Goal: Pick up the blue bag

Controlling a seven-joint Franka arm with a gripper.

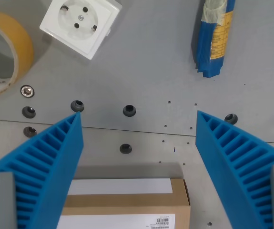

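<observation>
Tool (137,119) spread, empty; blue bag (214,38) well apart.

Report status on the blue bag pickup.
Pincer open, empty. Blue bag upper right, untouched. Path clear; socket, tape roll off left.

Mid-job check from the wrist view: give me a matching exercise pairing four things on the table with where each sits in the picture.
Things:
1. blue bag
2. white socket
3. tape roll
4. cardboard box

Places:
A. bottom centre, between the fingers of the hand
B. top right
C. left edge
D. top, left of centre

Pairs: 1-B, 2-D, 3-C, 4-A
</observation>
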